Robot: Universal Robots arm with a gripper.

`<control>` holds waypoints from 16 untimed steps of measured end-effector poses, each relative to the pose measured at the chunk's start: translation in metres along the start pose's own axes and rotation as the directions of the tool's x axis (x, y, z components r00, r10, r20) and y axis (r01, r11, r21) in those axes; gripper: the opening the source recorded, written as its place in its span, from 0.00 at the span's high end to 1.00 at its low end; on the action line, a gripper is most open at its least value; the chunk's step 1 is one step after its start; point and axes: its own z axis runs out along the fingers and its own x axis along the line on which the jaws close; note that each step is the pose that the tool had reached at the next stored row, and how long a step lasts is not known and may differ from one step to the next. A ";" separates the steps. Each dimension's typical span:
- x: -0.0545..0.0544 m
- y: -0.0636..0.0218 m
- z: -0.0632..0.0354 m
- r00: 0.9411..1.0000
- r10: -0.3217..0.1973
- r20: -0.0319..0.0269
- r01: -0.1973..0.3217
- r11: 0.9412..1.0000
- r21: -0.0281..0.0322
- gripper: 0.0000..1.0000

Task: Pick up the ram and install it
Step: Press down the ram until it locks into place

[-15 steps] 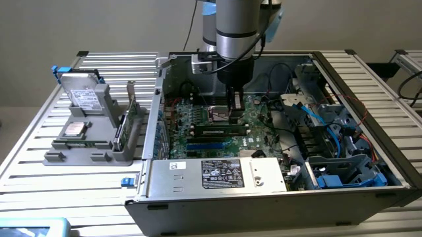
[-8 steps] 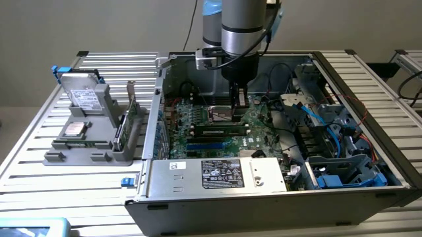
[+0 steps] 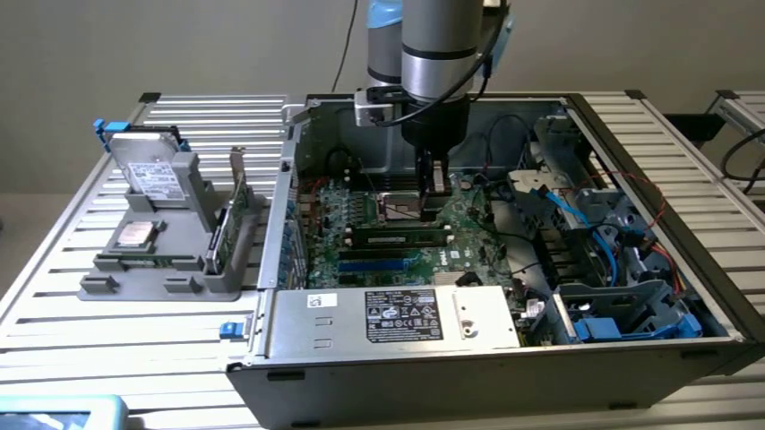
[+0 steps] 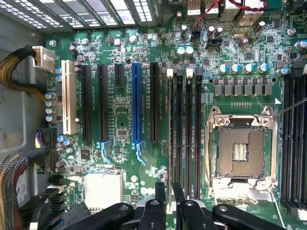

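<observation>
The tool [image 3: 432,184] hangs inside the open computer case [image 3: 669,224], low over the motherboard [image 4: 124,139], and its narrow-set fingers [image 4: 159,199] are part open and not holding the ram [image 4: 171,143], which the wrist view shows edge-on as a thin strip running along one of the memory slots [image 4: 188,134] beside the empty processor socket [image 4: 240,148]. In the exterior view the same stick [image 3: 400,239] lies already seated in a slot nearer the power supply [image 3: 395,313].

For a sound insertion, the ram should stay upright and parallel to its slot (any tilt would likely jam one end first). The white latches [image 4: 170,73] at the slot ends should stand open. Pressure is best applied straight down and evenly. The holder [image 3: 167,260] on the desk [image 3: 120,340] at the exterior view's left carries the remaining parts.
</observation>
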 end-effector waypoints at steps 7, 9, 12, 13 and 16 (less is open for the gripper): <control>0.000 0.0000 0.0000 1.000 0.000 0.000 0.000 1.000 0.000 0.88; 0.000 0.0000 0.0000 1.000 0.000 0.000 0.000 1.000 0.000 0.89; 0.000 -0.0008 0.0012 1.000 0.000 0.000 0.000 1.000 0.000 0.89; 0.000 -0.0030 0.0018 1.000 0.000 0.000 0.000 1.000 -0.003 0.89; 0.000 -0.0064 0.0032 1.000 -0.003 0.000 0.003 1.000 -0.027 0.89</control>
